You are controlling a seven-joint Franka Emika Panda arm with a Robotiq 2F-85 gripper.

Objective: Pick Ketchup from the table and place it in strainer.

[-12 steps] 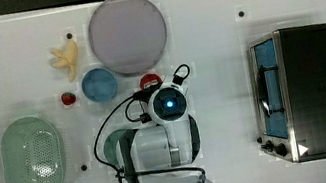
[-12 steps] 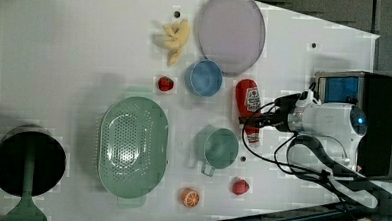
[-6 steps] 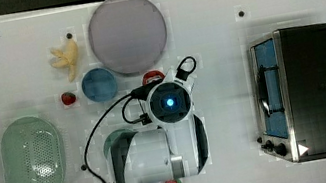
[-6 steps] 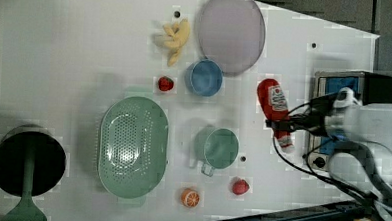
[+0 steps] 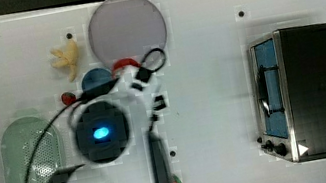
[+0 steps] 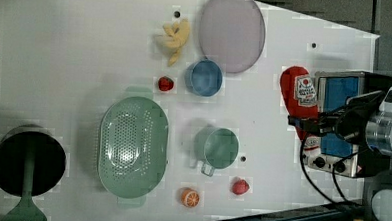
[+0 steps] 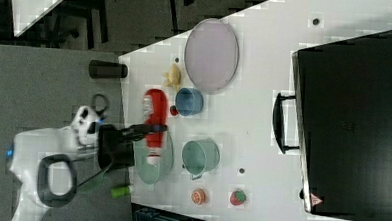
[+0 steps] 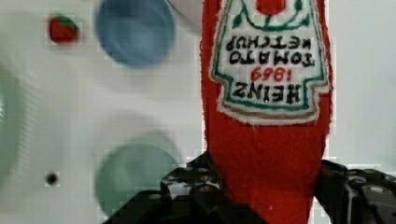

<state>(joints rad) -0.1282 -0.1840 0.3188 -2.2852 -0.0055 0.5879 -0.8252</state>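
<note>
The end effector [image 8: 268, 196] is clamped on the Ketchup [image 8: 268, 116], its dark fingers [image 8: 196, 186] pressing each side of the soft red bottle below the white label. In the left view the Ketchup [image 6: 299, 97] hangs in the air, lifted clear of the table [image 6: 76, 50], in front of a black-and-silver oven [image 6: 341, 127] at the left view's right. The white arm [image 6: 388, 134] reaches in from that side.

In the right view the bottle [image 7: 154, 121] is gripped by the end effector [image 7: 153, 129] above the edge of the strainer [image 7: 154, 163], with the arm [image 7: 46, 159] at the right view's left.

On the table, the left view shows the pale green strainer [image 6: 132, 145] lying well apart from the bottle, towards the left view's left. Between them stands a teal cup [image 6: 217, 147]. A blue bowl [image 6: 204, 77], a strawberry [image 6: 165, 83], a yellow toy [image 6: 174, 35] and a grey round plate [image 6: 231, 31] sit farther up. An orange slice [image 6: 190, 197] and a second strawberry [image 6: 239, 186] lie near the lower edge. A black pot [image 6: 26, 160] stands at the left view's left.
</note>
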